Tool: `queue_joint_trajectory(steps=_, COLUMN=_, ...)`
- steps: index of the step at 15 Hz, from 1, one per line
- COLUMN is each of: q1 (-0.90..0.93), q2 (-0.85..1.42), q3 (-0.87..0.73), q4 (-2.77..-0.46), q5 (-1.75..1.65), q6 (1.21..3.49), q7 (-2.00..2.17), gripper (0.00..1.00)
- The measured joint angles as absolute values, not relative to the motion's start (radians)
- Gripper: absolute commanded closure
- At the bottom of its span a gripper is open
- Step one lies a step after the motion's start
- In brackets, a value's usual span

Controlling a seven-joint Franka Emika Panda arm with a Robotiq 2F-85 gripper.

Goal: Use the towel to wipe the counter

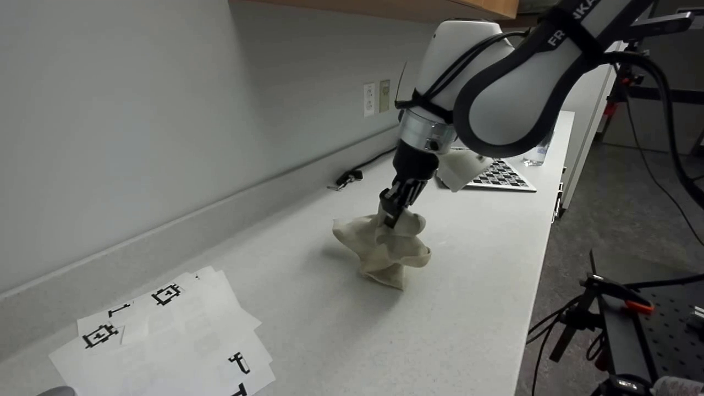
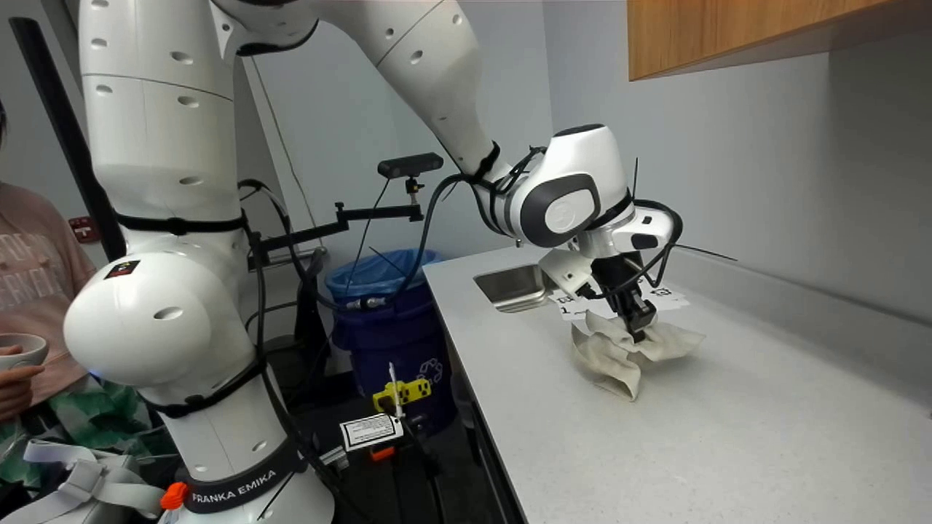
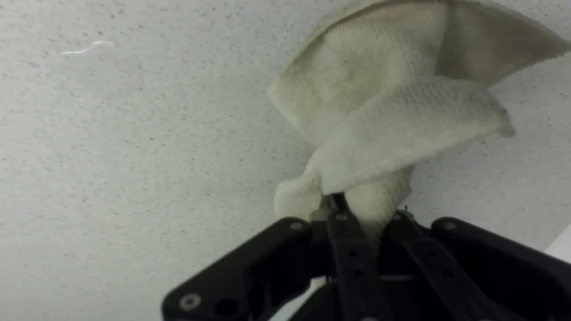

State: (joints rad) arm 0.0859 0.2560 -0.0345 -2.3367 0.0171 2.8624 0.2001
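An off-white crumpled towel [image 1: 385,253] is bunched under my gripper over the light speckled counter [image 1: 467,319]. It shows in both exterior views [image 2: 615,356] and spreads toward the top right in the wrist view [image 3: 379,125]. My black gripper [image 1: 391,220] points down and is shut on the towel's gathered middle; it also shows in an exterior view [image 2: 638,333] and in the wrist view [image 3: 357,214]. Folds of cloth cover the fingertips. The towel's lower folds reach down to or just above the counter; I cannot tell how much touches. A small shiny wet streak [image 3: 87,48] lies on the counter left of the towel.
White papers with black marks [image 1: 187,341] lie near the wall. A checkered board [image 1: 503,173], a clear bottle [image 1: 536,154] and a small black cabled item [image 1: 349,177] are on the counter. A sink [image 2: 513,287] is set in it. A wooden cabinet [image 2: 728,36] hangs above.
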Motion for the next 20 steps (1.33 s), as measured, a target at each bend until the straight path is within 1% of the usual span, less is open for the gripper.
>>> queue_joint_trajectory(steps=6, q1=0.085, q2=0.212, q3=-0.126, q4=-2.433, q5=-0.013, q6=2.972, q7=0.261, gripper=0.98)
queue_joint_trajectory(steps=10, q1=0.124, q2=0.207, q3=-0.225, q4=-2.463, q5=-0.103, q6=3.033, q7=0.356, gripper=0.98)
queue_joint_trajectory(steps=17, q1=0.327, q2=0.208, q3=-0.517, q4=-2.469, q5=-0.342, q6=3.087, q7=0.602, gripper=0.98)
queue_joint_trajectory(steps=20, q1=0.416, q2=0.211, q3=-0.614, q4=-2.469, q5=-0.398, q6=3.087, q7=0.697, gripper=0.98)
